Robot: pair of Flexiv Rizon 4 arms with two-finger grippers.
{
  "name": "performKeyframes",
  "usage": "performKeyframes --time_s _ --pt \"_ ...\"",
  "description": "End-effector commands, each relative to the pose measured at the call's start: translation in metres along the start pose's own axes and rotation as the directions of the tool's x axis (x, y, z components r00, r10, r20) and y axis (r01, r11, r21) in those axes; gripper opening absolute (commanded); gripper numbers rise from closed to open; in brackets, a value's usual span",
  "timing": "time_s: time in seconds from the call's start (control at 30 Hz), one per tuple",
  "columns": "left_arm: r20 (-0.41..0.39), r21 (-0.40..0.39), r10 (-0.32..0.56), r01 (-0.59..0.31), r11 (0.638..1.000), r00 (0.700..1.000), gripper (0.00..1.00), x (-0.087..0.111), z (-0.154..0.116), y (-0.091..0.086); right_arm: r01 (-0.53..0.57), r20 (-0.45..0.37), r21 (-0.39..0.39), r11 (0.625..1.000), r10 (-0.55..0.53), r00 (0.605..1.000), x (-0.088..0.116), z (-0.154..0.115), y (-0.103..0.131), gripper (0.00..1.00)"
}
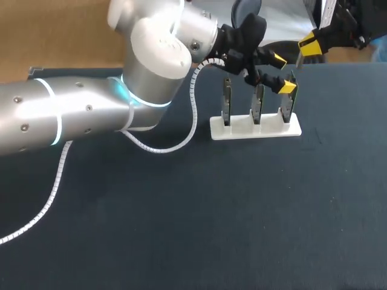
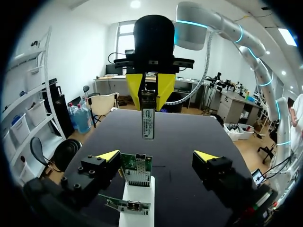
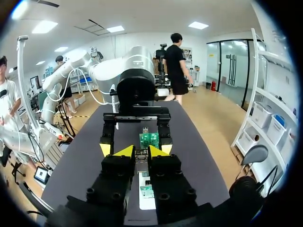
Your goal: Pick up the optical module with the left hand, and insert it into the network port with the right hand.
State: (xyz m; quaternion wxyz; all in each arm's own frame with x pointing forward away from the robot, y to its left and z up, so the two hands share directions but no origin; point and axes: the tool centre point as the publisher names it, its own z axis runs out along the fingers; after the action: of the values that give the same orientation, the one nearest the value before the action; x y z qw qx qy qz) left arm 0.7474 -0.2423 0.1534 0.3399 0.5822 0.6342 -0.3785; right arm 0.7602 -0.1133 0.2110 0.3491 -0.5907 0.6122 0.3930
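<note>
While my right hand (image 3: 142,151) is clamped on the optical module (image 2: 148,122), hanging it nose-down above the network card (image 2: 137,169), presumably lining up for insertion, my left hand (image 2: 157,156) sits spread apart astride that card, likely guarding its white rack (image 1: 254,130).

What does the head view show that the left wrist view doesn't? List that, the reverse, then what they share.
Head only: three boards standing in a row. Left wrist only: the optical module plainly clamped in the fingers of the right gripper, hanging beyond the end board. Both: the white holder and the open left gripper with that board between its fingers.
</note>
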Motion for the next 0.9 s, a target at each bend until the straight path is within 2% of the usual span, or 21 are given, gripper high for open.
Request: performKeyframes --time_s 0.03,0.9 --pt "-0.069 0.011 -0.005 0.006 1.000 0.998 1.00 0.000 0.005 0.005 0.002 0.002 0.002 1.000 -0.002 1.000 0.001 0.001 -0.001 0.00" --pt "-0.128 -0.008 -0.010 0.010 1.000 0.992 1.00 0.014 0.007 0.015 0.003 0.003 0.001 1.000 -0.003 1.000 0.001 0.000 -0.007 0.00"
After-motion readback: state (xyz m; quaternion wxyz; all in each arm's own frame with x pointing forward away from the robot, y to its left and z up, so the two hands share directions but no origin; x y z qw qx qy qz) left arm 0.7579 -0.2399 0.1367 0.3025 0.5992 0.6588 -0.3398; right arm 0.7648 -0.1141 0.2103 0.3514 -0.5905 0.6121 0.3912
